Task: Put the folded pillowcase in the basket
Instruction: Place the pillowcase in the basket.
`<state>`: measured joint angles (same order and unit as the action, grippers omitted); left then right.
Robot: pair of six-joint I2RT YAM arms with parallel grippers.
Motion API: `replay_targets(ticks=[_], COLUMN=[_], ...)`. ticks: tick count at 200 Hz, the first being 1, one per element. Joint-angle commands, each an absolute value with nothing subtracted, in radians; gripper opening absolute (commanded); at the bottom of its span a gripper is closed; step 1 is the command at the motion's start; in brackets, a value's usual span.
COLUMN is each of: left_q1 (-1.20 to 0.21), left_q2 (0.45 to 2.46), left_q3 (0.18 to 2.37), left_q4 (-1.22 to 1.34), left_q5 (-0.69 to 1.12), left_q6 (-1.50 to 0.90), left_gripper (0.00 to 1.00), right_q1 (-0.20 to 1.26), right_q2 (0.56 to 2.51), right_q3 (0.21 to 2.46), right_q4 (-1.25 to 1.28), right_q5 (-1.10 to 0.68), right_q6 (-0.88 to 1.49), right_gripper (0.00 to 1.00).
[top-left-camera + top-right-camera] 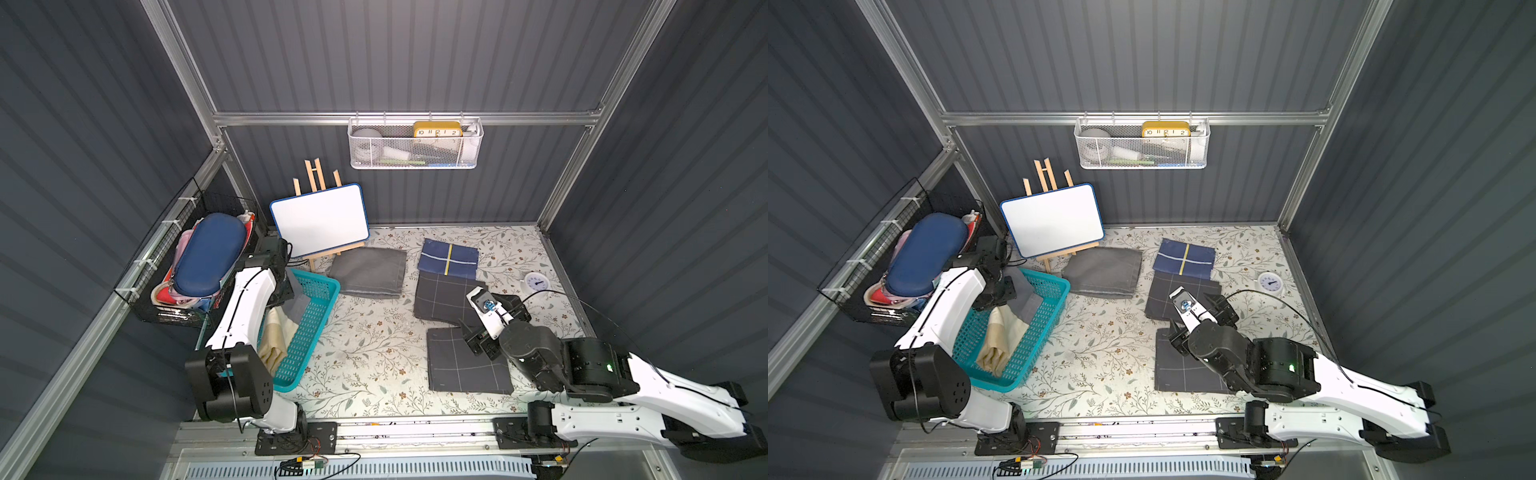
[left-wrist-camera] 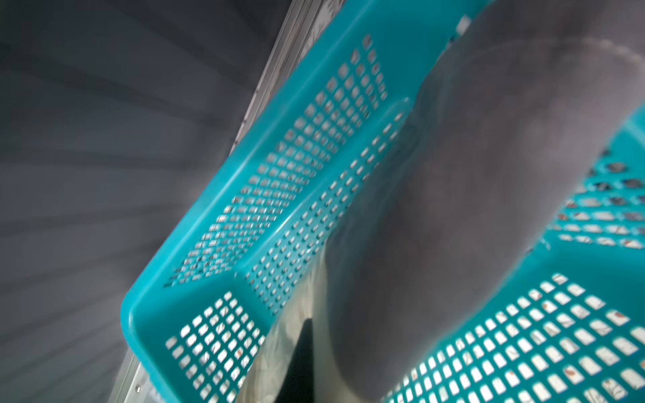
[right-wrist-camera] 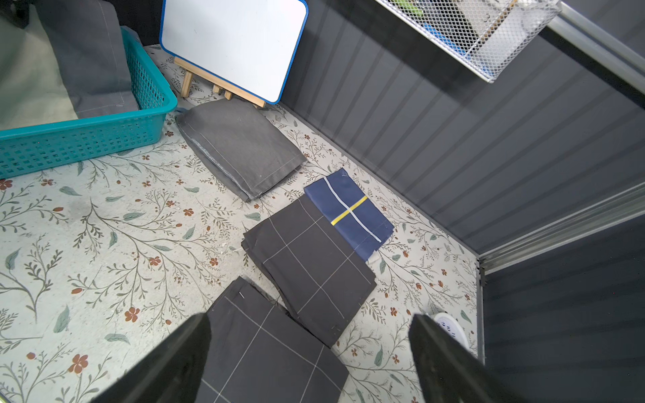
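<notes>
The teal perforated basket stands at the table's left. My left gripper is over the basket's far end, shut on a grey and cream folded pillowcase that hangs down into the basket. My right gripper hovers open over two dark checked folded cloths, holding nothing.
On the floral table lie another grey folded cloth, a navy one with a yellow stripe and a small white clock. A whiteboard on an easel stands at the back. A black wire basket hangs left, a white mesh basket on the back wall.
</notes>
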<state>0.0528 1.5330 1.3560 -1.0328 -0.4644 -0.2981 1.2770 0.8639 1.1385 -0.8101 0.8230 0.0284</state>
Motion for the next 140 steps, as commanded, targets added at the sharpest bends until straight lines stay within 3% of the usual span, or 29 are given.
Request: replay_targets(ticks=[1,30,48,90,140], left_q1=[0.062,0.063,0.052,-0.121,-0.117], left_q2=[1.59,1.591,1.511,1.308,1.196], left_q3=[1.349,1.35,1.333,1.302,1.231], left_q4=[-0.948,-0.903,-0.894,-0.986,-1.025], left_q5=[-0.449,-0.444,-0.347,-0.313,-0.332], left_q6=[-0.235,-0.257,-0.266,-0.39,-0.447], left_gripper=[0.03,0.0,0.0,0.0,0.0], right_q1=[1.274,1.274,1.275,1.275,1.274], right_q2=[0.862,0.85,0.844,0.857,0.882], right_q3=[1.137,1.132,1.126,1.118,1.141], right_q4=[-0.832,-0.85,-0.856,-0.842,-0.834], right_q5=[0.83,0.834,0.837,0.843,0.835], right_q6=[0.057,0.076,0.085,0.078,0.077], right_gripper=[0.94,0.94,0.94,0.94,0.94])
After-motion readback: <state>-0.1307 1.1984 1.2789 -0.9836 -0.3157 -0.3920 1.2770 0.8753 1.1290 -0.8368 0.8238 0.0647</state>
